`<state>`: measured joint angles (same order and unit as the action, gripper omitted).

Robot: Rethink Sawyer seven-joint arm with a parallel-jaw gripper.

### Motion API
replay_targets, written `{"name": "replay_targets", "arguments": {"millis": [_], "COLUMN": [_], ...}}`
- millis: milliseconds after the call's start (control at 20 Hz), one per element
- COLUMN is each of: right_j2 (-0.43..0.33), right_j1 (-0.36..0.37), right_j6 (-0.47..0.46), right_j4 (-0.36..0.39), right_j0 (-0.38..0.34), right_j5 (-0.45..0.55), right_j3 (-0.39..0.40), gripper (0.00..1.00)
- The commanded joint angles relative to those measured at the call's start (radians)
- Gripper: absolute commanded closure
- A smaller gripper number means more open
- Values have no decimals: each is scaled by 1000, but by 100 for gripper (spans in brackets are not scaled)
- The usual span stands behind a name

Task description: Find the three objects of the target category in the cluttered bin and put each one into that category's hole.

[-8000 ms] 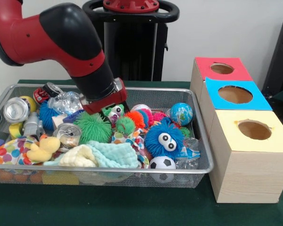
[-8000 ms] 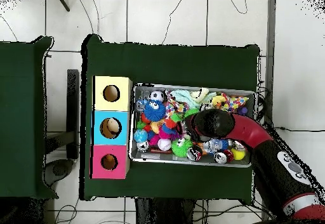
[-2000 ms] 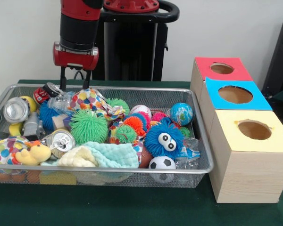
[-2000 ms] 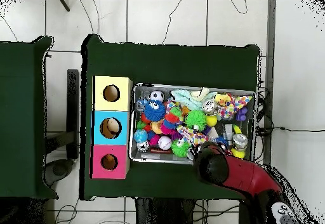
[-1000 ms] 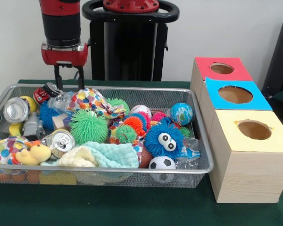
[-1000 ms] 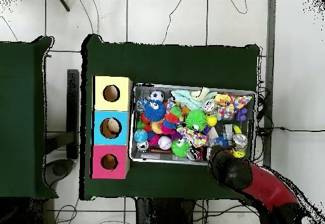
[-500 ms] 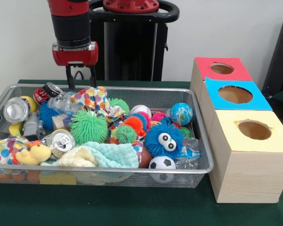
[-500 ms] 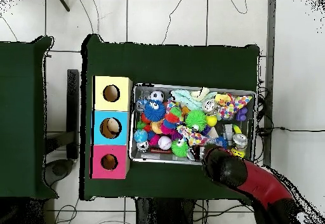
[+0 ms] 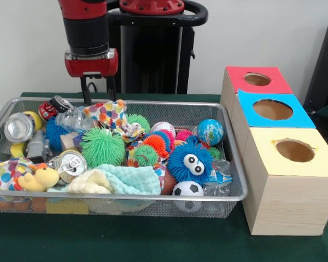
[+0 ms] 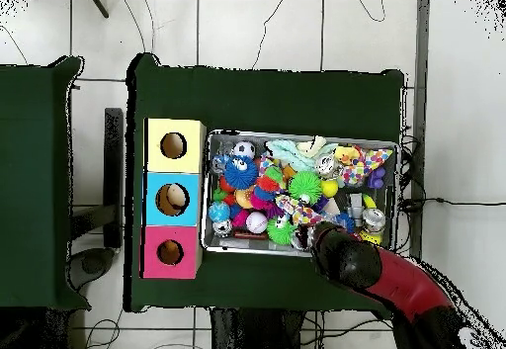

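A wire bin [image 9: 236, 164] holds a jumble of spiky rubber balls, cans, cloths and plush toys. My gripper [image 9: 100, 94] hangs open over the bin's far left part, with nothing between its fingers. Its tips sit just above a polka-dot cloth [image 9: 105, 112]. Beside the bin stand three boxes with round holes: red [image 9: 258, 79], blue [image 9: 272, 109] and yellow [image 9: 294, 150]. In the overhead view the arm [image 10: 348, 257] covers the gripper at the bin's lower edge [image 10: 259, 250].
In the bin lie a green spiky ball [image 9: 103, 146], a blue googly-eyed ball [image 9: 189, 159], a soccer ball [image 9: 187, 189], a globe ball [image 9: 210, 131], silver cans [image 9: 18, 126], a yellow plush [image 9: 41, 177] and a mint cloth [image 9: 132, 180]. Green cloth [image 10: 267, 93] covers the table.
Since the earliest pictures the gripper has moved leftward in the front view to the bin's far side and come higher. The polka-dot cloth now bunches a little higher.
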<state>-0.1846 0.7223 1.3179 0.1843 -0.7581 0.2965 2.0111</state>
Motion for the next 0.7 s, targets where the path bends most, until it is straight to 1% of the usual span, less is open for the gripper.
{"name": "replay_targets", "arguments": {"millis": [50, 250, 450, 700], "right_j2": [-71, -79, -83, -81], "right_j1": [-12, -13, -20, -16], "right_j6": [119, 121, 134, 128], "right_j4": [-39, -42, -64, -63], "right_j0": [15, 8, 9, 6], "right_j5": [98, 89, 106, 100], "right_j3": [-17, -6, -13, -7], "gripper": [0, 0, 0, 0]}}
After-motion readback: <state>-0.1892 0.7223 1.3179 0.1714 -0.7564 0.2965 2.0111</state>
